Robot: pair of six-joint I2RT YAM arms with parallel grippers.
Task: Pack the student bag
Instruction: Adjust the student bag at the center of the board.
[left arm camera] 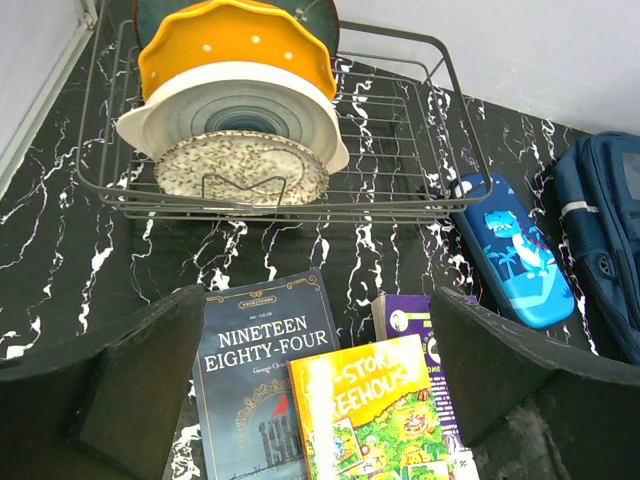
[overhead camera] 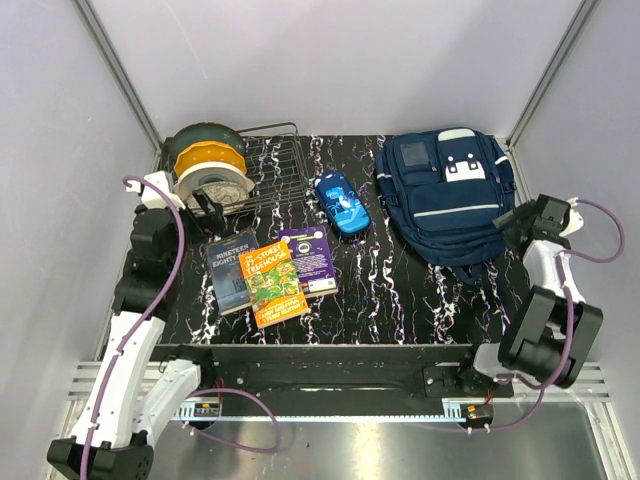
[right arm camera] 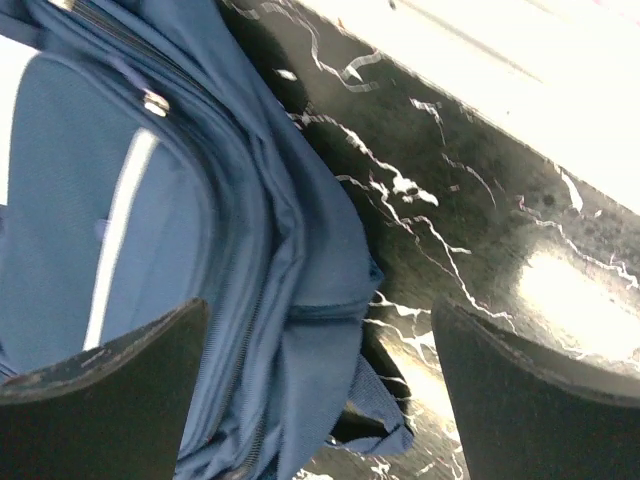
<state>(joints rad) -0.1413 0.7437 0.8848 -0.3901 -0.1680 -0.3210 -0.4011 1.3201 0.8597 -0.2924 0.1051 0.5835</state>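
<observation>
Fingers [right arm camera: 110, 390] are gaping apart on R gripper [right arm camera: 318, 340] and L gripper [left arm camera: 315, 340], both empty; I'm fearing R drags floppy student bag [overhead camera: 450, 195] instead of unzipping.

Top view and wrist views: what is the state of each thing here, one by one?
student bag: lying flat, front up, looks closed.
pencil case: closed, lying flat.
three books: closed, overlapping.
plates: standing on edge in the dish rack.
left gripper: open, empty.
right gripper: open, empty.

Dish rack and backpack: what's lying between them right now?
A blue pencil case lies flat between the dish rack and the backpack. The top view shows it most clearly, and the left wrist view shows it too.
</observation>
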